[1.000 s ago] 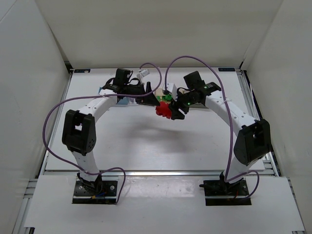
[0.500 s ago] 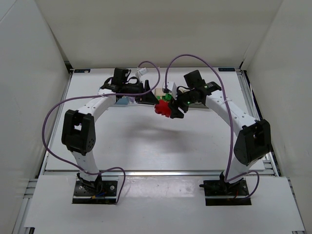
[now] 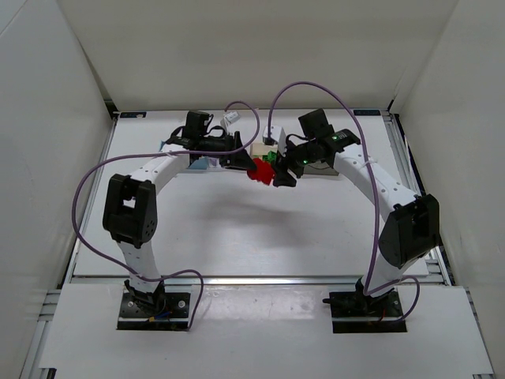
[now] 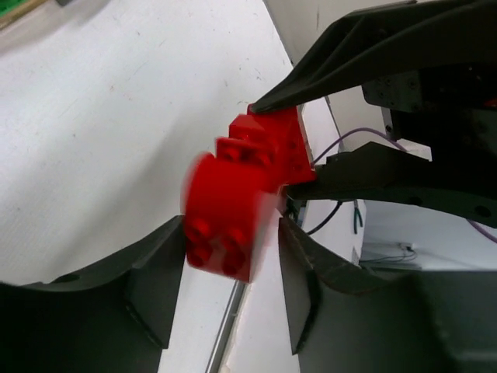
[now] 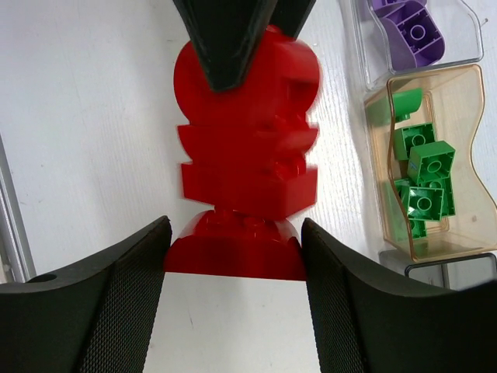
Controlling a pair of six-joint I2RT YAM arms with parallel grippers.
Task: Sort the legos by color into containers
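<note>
Red lego (image 3: 259, 169) is hanging above the table (image 3: 237, 237), over the far middle, with both grippers on it. Its shadow is falling on the surface nearer the bases, apart from it.

Left gripper (image 3: 245, 163) is coming in from the left and narrowing onto the round end. Right gripper (image 3: 277, 175) is coming in from the right and clamping the opposite end, fingers pressed against red plastic on both sides. In each wrist view the other arm's fingertips are pinching the far end of the same cluster.

Edges and room:
- Boxes are sitting in a row just beyond the grippers, toward the back wall (image 3: 252, 55).
- Orange box (image 5: 458, 186) is holding green legos (image 5: 423, 175). Clear box (image 5: 466, 35) is lying just beside it, holding a purple lego (image 5: 415, 31).
- Grey box (image 5: 446, 261) is showing only a dark rim on the orange box's other side.
- Blue box (image 3: 199, 164) is mostly hiding under the left arm.
- Side walls (image 3: 47, 158) are standing close along both table edges. A metal rail (image 3: 406, 166) is running along the right edge.
- Bare white surface is showing between the two arms, from the grippers back to the near edge.
- Purple cables (image 3: 87, 185) are looping out left of the left arm and arching over the far table above both wrists.

Surface is flat and white, and lighting is even.
</note>
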